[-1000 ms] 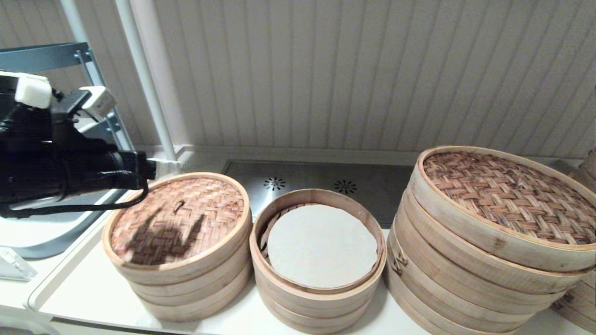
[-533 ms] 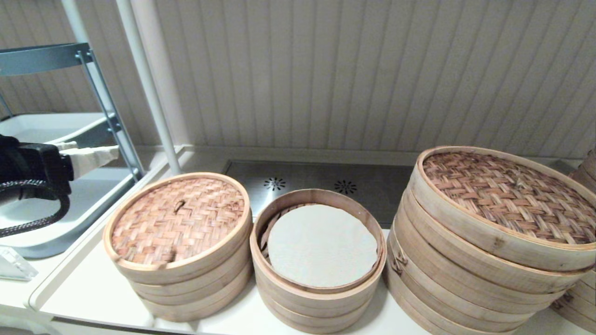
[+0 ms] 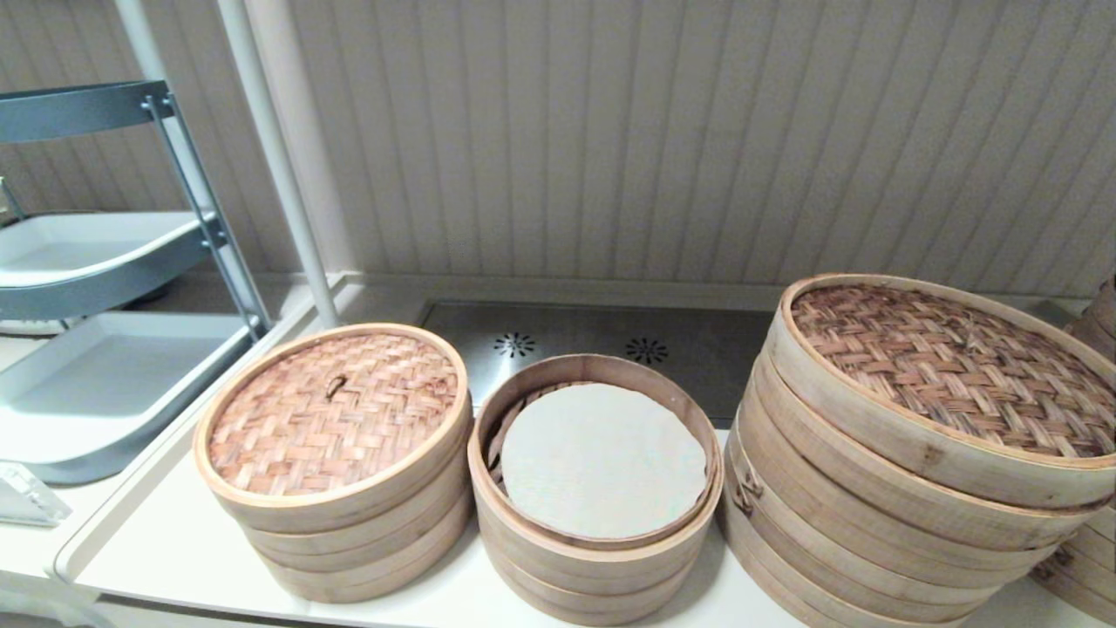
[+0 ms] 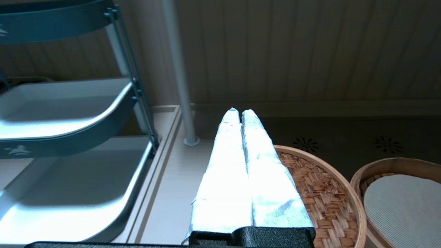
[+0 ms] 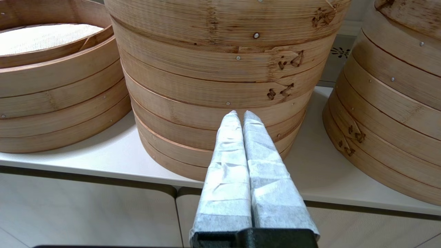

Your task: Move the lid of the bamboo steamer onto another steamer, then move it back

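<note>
The small bamboo steamer lid (image 3: pixel 335 410), reddish-brown weave with a dark knot, rests on the left small steamer stack (image 3: pixel 366 549). Right of it stands the other small steamer (image 3: pixel 596 532), uncovered, its greyish-white liner (image 3: pixel 603 460) leaving slats visible at the left edge. Neither arm shows in the head view. My left gripper (image 4: pixel 240 112) is shut and empty, held off the left side of the lid (image 4: pixel 320 193). My right gripper (image 5: pixel 240 113) is shut and empty, low in front of the large steamer stack (image 5: pixel 220 69).
A large steamer stack with a darker woven lid (image 3: pixel 950 371) stands at the right, with another stack (image 3: pixel 1090 541) at the far right edge. Grey tiered trays (image 3: pixel 96 384) and a white pole (image 3: pixel 279 166) are at the left. A metal panel (image 3: pixel 593 344) lies behind the steamers.
My left arm has pulled back to the left, away from over the small lid, and has left the head view. The lid and steamers have not moved.
</note>
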Tool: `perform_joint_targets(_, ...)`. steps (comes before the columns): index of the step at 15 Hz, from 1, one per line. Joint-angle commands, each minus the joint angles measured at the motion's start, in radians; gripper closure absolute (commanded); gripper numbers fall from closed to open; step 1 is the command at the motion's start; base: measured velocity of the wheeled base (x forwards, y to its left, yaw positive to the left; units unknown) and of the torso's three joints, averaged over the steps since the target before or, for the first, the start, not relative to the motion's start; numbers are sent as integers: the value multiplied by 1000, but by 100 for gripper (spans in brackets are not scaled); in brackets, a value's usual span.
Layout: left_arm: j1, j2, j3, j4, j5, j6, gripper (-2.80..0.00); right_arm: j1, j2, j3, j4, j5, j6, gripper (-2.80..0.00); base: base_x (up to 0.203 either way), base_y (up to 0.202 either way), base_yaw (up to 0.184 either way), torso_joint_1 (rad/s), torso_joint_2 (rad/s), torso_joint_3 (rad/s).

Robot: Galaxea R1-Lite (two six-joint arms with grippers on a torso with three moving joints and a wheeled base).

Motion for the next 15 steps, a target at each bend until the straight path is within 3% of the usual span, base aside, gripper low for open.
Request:
perform_joint_targets(1, -3, -97, 58, -1, 19, 4, 0, 0, -1, 25, -1, 1, 0, 0, 0, 0, 0, 0, 0, 0)
perform_joint_targets(4, -1, -273, 213, 30, 30, 6, 0, 0, -1, 25, -1, 1, 0, 0, 0, 0, 0, 0, 0, 0)
perform_joint_targets(7, 52, -458, 379, 97, 11, 6, 0, 0, -1, 25, -1, 1, 0, 0, 0, 0, 0, 0, 0, 0)
perform_joint_targets(10, 111, -598, 532, 152, -37, 2, 0, 0, -1, 25, -1, 1, 0, 0, 0, 0, 0, 0, 0, 0)
perform_joint_targets(15, 199, -779, 740, 222, -175, -6, 0, 0, -1, 25, -1, 1, 0, 0, 0, 0, 0, 0, 0, 0)
